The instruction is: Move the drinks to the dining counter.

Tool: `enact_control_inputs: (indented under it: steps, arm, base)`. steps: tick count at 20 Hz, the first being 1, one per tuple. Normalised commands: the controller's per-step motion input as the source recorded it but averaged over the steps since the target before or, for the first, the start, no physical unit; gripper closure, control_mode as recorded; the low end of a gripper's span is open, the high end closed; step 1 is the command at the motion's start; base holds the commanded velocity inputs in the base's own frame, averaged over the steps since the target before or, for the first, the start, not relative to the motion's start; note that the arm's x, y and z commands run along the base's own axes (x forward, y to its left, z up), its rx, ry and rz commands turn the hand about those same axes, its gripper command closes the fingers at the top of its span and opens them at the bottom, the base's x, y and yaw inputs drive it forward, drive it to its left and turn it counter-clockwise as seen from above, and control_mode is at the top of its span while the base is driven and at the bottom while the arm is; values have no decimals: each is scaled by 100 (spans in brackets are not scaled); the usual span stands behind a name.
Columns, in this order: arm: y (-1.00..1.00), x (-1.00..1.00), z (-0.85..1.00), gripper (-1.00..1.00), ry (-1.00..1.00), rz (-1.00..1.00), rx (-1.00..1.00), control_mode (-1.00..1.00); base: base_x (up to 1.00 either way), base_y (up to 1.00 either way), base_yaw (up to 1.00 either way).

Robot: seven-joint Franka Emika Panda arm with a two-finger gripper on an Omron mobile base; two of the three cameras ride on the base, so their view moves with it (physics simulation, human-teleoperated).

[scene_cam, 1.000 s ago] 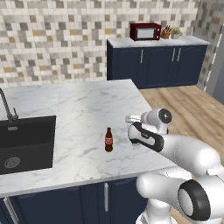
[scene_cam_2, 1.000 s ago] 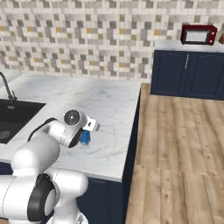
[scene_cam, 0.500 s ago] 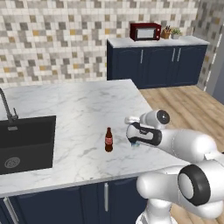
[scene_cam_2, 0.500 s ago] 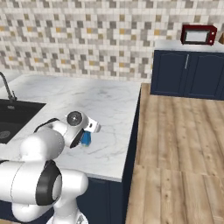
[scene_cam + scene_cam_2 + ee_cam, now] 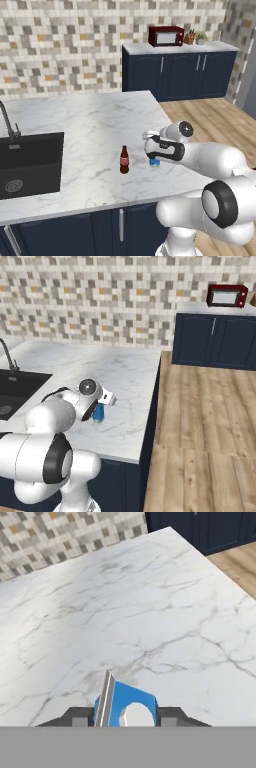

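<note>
Item, nearest: gripper [image 5: 125, 718], closed on the blue carton [image 5: 126, 708], one dark finger at each side of it. In the left base view the carton [image 5: 155, 162] shows as a small blue patch under the hand, at or just above the island counter [image 5: 90, 125]; whether its base rests on the marble cannot be told. Over the last second the wrist has barely shifted and the grasp has stayed as it was. Judgement: the carton is over its destination, and setting down and letting go appear to be the step in hand.

Item, just beside: cola bottle [image 5: 124, 160], upright on the same counter, to the left of the hand and apart from it. Judged as already delivered. It stands close enough that a careless withdrawal of the arm could knock it.

Item, further left: black sink [image 5: 30, 162] and faucet [image 5: 9, 122], well apart from the work.

Item, far: navy cabinets [image 5: 180, 72] against the tiled wall, with a red microwave [image 5: 166, 36] on top; wooden floor [image 5: 205, 421] between them and the island.
</note>
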Motion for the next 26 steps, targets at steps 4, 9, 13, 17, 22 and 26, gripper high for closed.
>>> enact_control_inputs:
  steps: [4, 9, 13, 17, 22, 26]
  arm:
    - [0, -11, -2, -100, 0, 0, 0, -100]
    - [-8, -47, 0, -100, -8, 0, 0, -100]
    - [-6, -31, 12, -100, -7, 0, 0, -100]
    - [-4, 0, 46, -100, 0, 0, 0, -100]
    - [-3, -35, 44, -100, -5, 0, 0, -100]
    - [-10, -97, 36, -100, -24, 6, 0, -100]
  base:
    - [0, 0, 0]
    - [0, 0, 0]
    - [0, 0, 0]
    - [0, 0, 0]
    - [0, 0, 0]
    - [0, 0, 0]
